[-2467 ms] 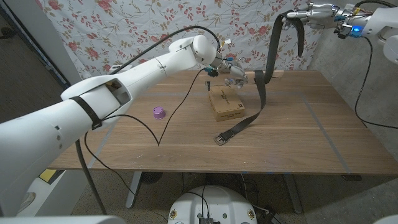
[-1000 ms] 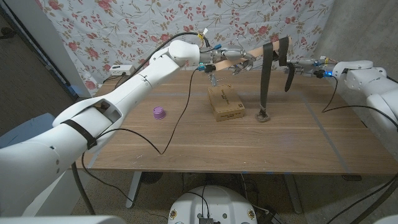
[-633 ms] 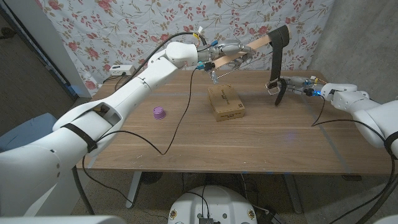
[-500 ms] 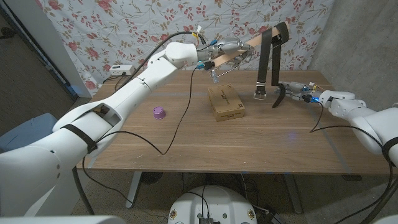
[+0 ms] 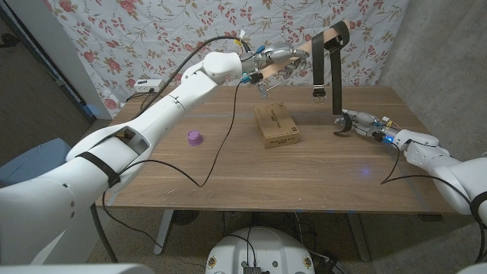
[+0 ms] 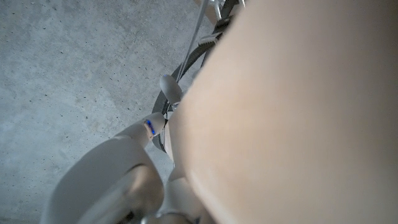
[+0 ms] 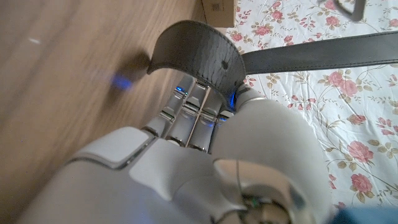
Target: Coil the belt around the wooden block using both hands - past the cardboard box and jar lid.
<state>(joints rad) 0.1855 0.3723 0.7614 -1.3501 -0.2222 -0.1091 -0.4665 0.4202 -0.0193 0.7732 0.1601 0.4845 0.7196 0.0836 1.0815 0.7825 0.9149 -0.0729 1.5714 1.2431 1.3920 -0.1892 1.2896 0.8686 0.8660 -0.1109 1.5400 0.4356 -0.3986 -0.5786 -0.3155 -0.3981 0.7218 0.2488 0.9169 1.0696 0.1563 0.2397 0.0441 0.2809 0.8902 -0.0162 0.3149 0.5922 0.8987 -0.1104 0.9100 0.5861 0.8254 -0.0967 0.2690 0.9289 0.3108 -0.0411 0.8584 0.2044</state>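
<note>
My left hand (image 5: 275,58) grips one end of the pale wooden block (image 5: 313,44) and holds it high above the table's far side. The dark belt (image 5: 337,72) hangs over the block's free end. Its buckle (image 5: 319,96) dangles in the air on one side, and the other strand runs down to my right hand (image 5: 356,122), which grips it just above the table. In the right wrist view the hand (image 7: 186,143) clasps the curled belt tail (image 7: 198,51). The block (image 6: 292,112) looms close in the left wrist view.
A cardboard box (image 5: 276,125) lies on the wooden table (image 5: 251,179) under the block, left of my right hand. A purple jar lid (image 5: 193,138) sits further left. A black cable (image 5: 217,148) droops from the left arm onto the table. A floral sheet (image 5: 152,30) hangs behind.
The left hand lifted the block higher. My right hand swung the belt over the block's end, then came down and nearer, and the buckle rose off the table to dangle.
</note>
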